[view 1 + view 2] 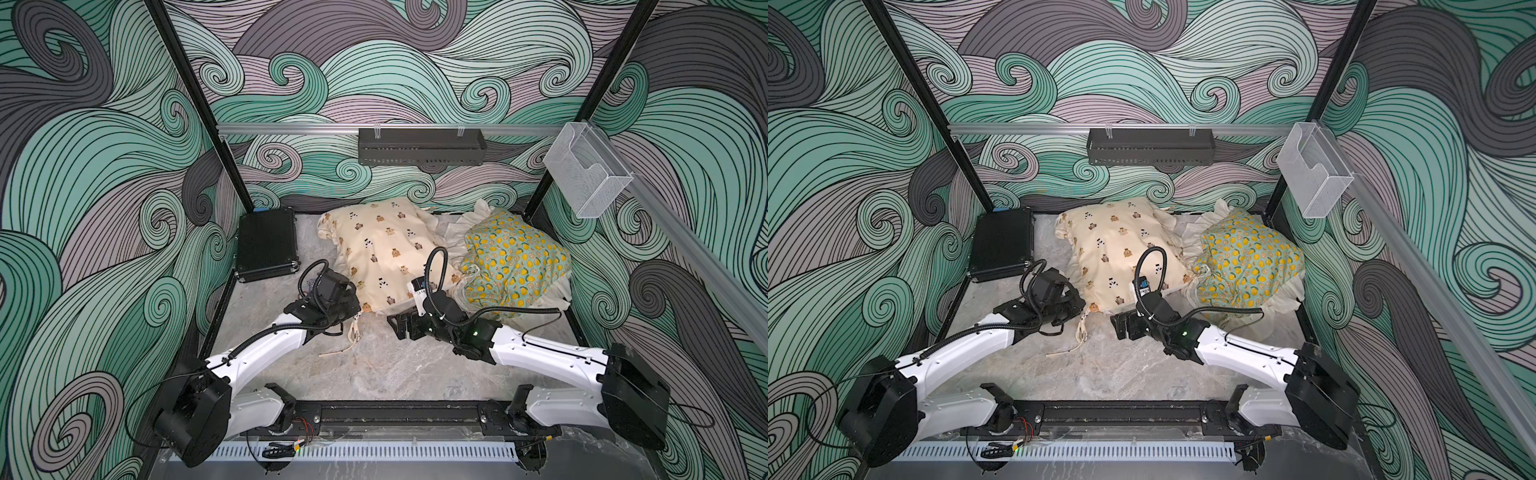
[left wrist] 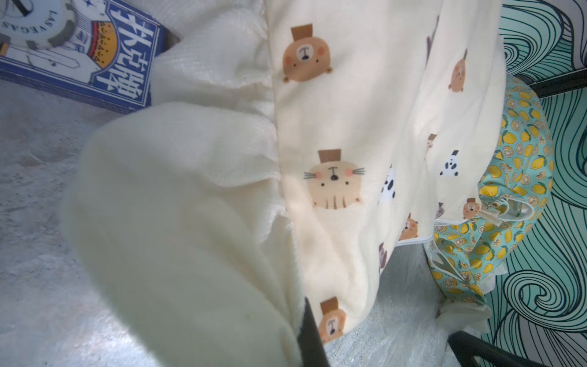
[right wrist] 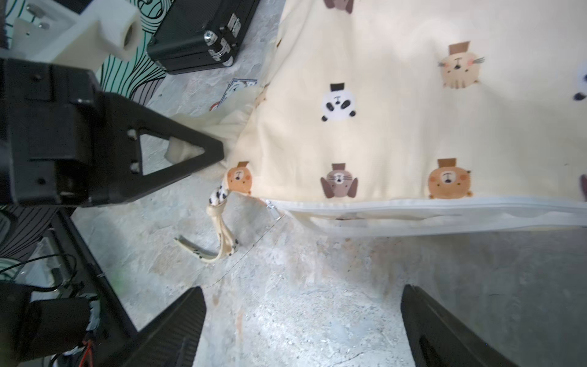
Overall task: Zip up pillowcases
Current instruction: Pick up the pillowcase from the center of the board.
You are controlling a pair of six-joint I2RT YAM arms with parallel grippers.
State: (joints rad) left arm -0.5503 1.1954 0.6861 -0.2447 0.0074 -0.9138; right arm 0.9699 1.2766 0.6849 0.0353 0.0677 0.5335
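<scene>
- Both top views, arms — the left arm reaches forward from the near rail with its elbow out. Its wrist bends toward the near-left corner of the bear pillowcase (image 1: 386, 249) (image 1: 1121, 249). The right arm lies low, its wrist turned across the table (image 1: 374, 365) toward the left arm.
- Both top views, claws — the left gripper (image 1: 354, 306) (image 1: 1077, 305) is closed at that corner. The right gripper (image 1: 398, 326) (image 1: 1118, 326) has its jaws spread wide and holds nothing, just off the pillowcase's near edge.
- Both top views, task items — the bear pillowcase lies mid-table toward the back. The lemon pillowcase (image 1: 515, 257) (image 1: 1250, 262) lies to its right, touching it, near the right post.
- Both top views, containers — the black case (image 1: 266, 245) (image 1: 1003, 245) lies flat at back left with its lid shut, so its contents cannot be told. A wire basket (image 1: 422, 147) and a clear holder (image 1: 586, 174) hang on the rails.
- Left wrist — one black finger (image 2: 309, 330) shows. The cream ruffle (image 2: 178, 222) is bunched against it and fills the near field. The bear pillowcase lies beyond, with the lemon pillowcase behind it. A blue card box (image 2: 95, 57) with a poker chip (image 2: 35, 25) on it sits partly under the ruffle.
- Right wrist — the right gripper's fingers (image 3: 178, 327) stand far apart over bare table. The left gripper is pinched tight on the ruffle at the corner.
- Right wrist, edge detail — a white zipper (image 3: 413, 209) runs along the near edge of the bear pillowcase. Its slider (image 3: 271, 206) sits at the corner end, beside the knotted ties (image 3: 222, 235). Whether the zip is closed along its length cannot be told.
</scene>
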